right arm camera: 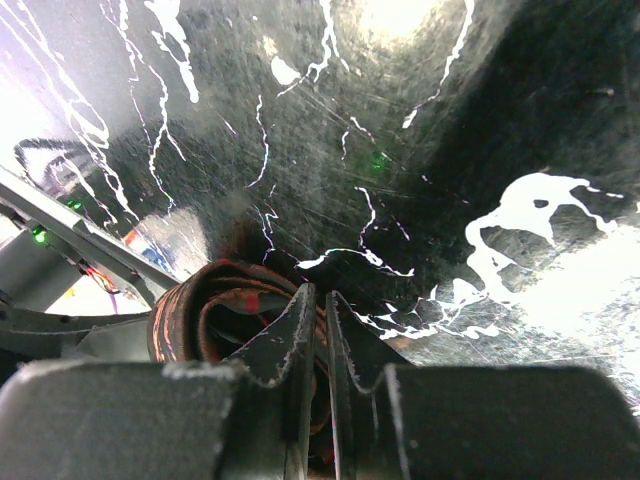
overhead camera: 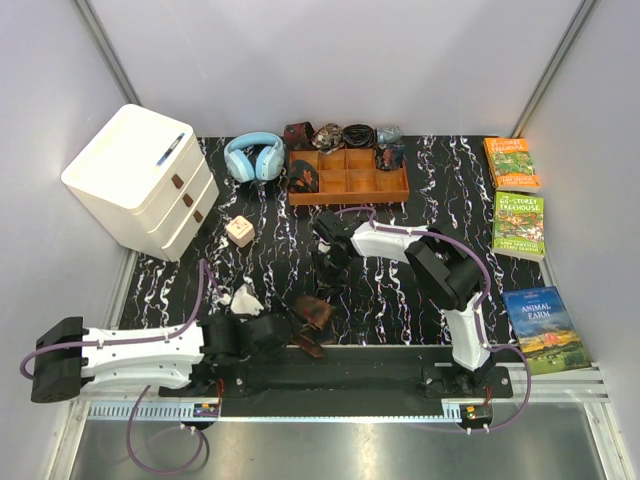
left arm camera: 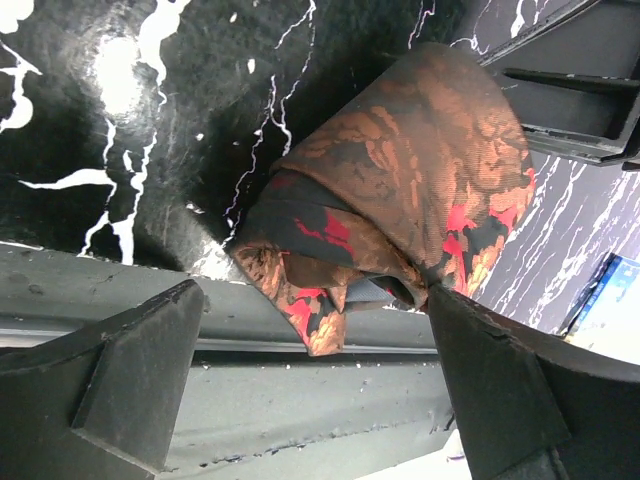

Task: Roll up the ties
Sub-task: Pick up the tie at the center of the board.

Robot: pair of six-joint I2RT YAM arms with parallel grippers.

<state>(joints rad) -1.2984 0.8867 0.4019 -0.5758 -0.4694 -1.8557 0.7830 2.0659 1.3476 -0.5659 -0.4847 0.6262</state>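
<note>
The tie (left arm camera: 400, 200) lies loosely bunched at the table's (overhead camera: 400, 290) near edge. The left gripper (left arm camera: 315, 300) gapes wide beside it, and the right gripper (right arm camera: 318, 310) pinches its far fold. With one pinch only, the slack roll may spring open or slip over the edge.

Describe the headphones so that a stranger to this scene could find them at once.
Start at the white drawer unit at the back left of the black marbled table. Between it and the orange-brown wooden tray lie the headphones. They alone are pale blue; their neighbours are white, brown or dark.
</note>
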